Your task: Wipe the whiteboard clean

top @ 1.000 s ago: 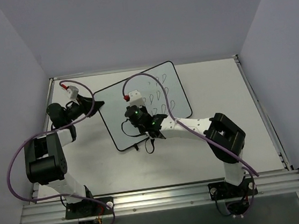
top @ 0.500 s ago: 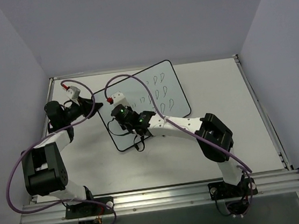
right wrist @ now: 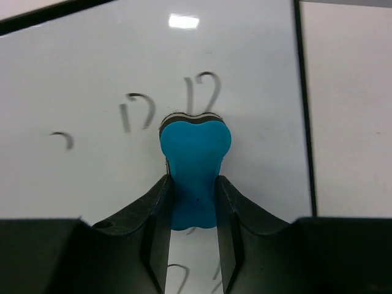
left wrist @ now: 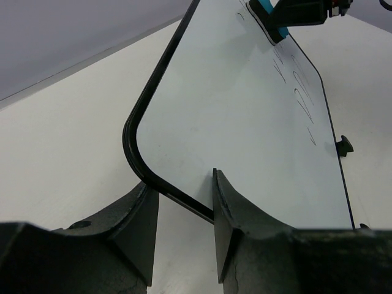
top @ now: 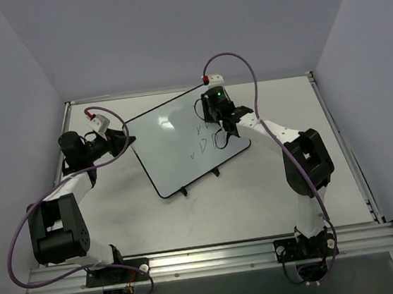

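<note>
The whiteboard (top: 171, 146) lies tilted on the table, with a few dark scribbles (top: 206, 139) left on its right part. My right gripper (top: 215, 113) is shut on the blue eraser (right wrist: 195, 162) and holds it against the board near its far right corner, just below two scribbles (right wrist: 138, 113). My left gripper (top: 126, 139) is closed on the board's left corner. Its fingers (left wrist: 229, 226) straddle the black frame (left wrist: 174, 193), one over the board and one over the table. The eraser also shows in the left wrist view (left wrist: 269, 18).
The board's two small black feet (top: 215, 171) stick out on its near long edge. A metal rail (top: 209, 259) runs along the table's front. Walls close in the table at the left, back and right. Purple cables loop over both arms.
My right gripper has swept the eraser from the board's near left part up to its far right corner. Several scribbles are gone. The left gripper stays at the left corner.
</note>
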Robot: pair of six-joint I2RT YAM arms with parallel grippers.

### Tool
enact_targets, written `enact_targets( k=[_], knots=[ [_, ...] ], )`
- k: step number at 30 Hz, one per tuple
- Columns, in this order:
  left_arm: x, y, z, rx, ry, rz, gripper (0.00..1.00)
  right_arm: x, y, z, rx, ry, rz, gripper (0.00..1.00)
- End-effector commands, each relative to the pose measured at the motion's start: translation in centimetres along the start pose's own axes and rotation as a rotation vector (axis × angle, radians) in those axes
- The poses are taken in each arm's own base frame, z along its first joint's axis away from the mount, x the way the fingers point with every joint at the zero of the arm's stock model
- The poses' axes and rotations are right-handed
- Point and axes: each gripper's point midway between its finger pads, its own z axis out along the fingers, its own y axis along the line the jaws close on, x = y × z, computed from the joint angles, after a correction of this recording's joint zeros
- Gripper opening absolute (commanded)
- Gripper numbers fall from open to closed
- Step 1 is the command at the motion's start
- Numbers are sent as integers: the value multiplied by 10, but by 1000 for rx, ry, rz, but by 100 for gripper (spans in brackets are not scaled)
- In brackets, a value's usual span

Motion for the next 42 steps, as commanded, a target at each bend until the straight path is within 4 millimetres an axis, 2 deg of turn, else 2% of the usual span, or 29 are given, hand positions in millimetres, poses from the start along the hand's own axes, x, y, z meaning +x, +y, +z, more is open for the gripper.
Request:
enact_targets(
  k=[1,4,8,11,13,15,16,19,24,26,28,30,32,33,36,40,41,42],
  knots=[
    [0,-11,6,90,-1,251,2,50,-50,16,59,148,-28,0],
    [1,-10,7,90,1,254,2,54,-66,16,42,159,-4,0],
    [3,-9,8,89,4,250,2,53,-56,8,-13,152,-2,0],
    [5,-7,7,82,9,248,2,48,-40,-1,-76,136,16,0],
    [6,-6,7,76,11,250,2,47,-12,-11,-158,129,0,0],
    [8,-5,8,74,15,250,2,52,8,-18,-191,129,-23,0],
    [9,-5,8,73,19,248,2,53,28,-26,-215,118,-36,0],
    [9,-3,8,68,21,253,2,59,60,-44,-274,95,-43,0],
    [10,-3,8,68,25,254,2,60,78,-58,-325,60,-47,0],
    [11,-3,8,70,25,253,2,64,73,-55,-309,77,-55,0],
    [11,-2,8,68,24,254,2,64,59,-46,-272,90,-58,0],
    [10,-2,8,68,22,256,2,62,33,-38,-191,98,-43,0],
    [11,-2,8,68,22,255,2,62,14,-36,-145,110,-33,0],
    [12,-2,9,68,21,257,2,58,-4,-34,-101,107,-15,0],
    [12,-1,9,66,20,258,2,58,-31,-37,-21,116,7,0],
    [12,0,10,65,18,259,2,71,-49,-47,47,122,13,0],
    [13,0,10,66,19,258,2,81,-53,-49,60,137,17,0],
    [12,0,10,65,17,261,2,83,-57,-50,71,136,22,0]
  ],
)
